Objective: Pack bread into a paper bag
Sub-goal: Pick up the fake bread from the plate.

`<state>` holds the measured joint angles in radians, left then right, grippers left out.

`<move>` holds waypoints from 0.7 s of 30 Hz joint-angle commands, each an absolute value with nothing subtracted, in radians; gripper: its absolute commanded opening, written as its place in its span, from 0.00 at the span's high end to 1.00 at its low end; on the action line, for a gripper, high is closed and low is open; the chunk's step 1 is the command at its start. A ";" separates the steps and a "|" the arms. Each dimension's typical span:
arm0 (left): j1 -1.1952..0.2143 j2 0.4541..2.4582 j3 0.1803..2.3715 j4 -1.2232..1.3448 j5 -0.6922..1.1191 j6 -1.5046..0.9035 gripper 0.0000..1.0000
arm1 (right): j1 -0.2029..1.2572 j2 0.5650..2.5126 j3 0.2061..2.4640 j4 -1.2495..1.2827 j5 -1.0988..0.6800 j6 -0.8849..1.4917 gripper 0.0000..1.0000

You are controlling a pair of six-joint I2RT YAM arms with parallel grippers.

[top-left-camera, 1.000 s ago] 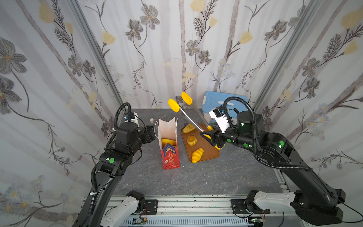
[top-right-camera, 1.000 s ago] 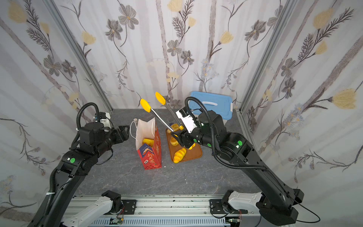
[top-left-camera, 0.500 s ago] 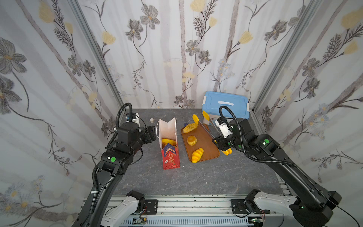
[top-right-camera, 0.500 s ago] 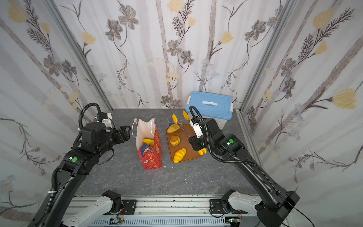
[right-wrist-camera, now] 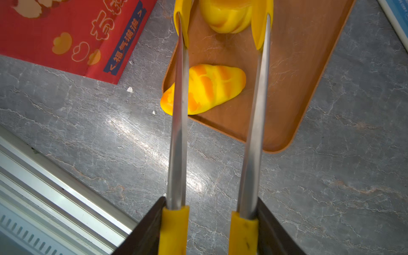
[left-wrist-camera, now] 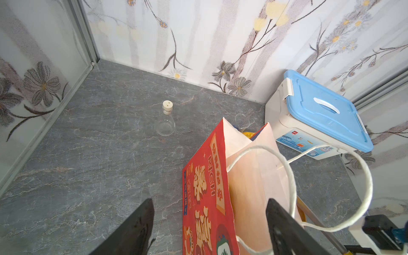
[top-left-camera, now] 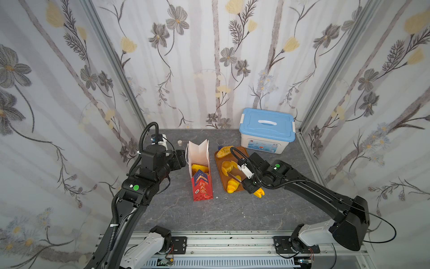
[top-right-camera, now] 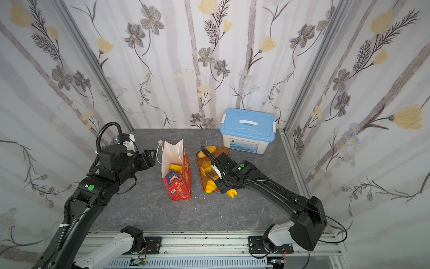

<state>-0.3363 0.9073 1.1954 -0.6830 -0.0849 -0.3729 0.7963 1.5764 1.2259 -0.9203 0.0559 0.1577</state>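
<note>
tongs (right-wrist-camera: 178, 132), raised high a second ago, are now lowered over the tray (right-wrist-camera: 298, 66) with tips flanking the round bun (right-wrist-camera: 225, 15), handles clamped in the right gripper (right-wrist-camera: 207, 231); left gripper (left-wrist-camera: 209, 212) is kept spread at the paper bag (top-left-camera: 201, 184), one loaf (top-left-camera: 197, 167) inside, so another pick is judged begun.

The right claw (top-left-camera: 248, 184) clamps the tongs (top-left-camera: 233, 176) over the tray (top-left-camera: 242, 151), beside the upright paper bag (top-left-camera: 202, 186).
</note>
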 commanded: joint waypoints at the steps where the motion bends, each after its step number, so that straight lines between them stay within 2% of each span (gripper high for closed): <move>1: -0.334 0.899 1.190 -0.649 -0.095 -0.367 0.19 | 0.798 1.621 1.229 -0.855 0.072 0.139 0.39; 9: -0.335 0.888 1.170 -0.651 -0.103 -0.357 0.19 | 0.784 1.741 1.298 -0.850 0.129 0.132 0.38; 17: -0.334 0.886 1.169 -0.651 -0.107 -0.344 0.18 | 0.710 1.817 1.329 -0.844 0.152 0.136 0.38; 21: -0.334 0.894 1.167 -0.646 -0.103 -0.342 0.18 | 0.704 1.818 1.344 -0.824 0.142 0.143 0.42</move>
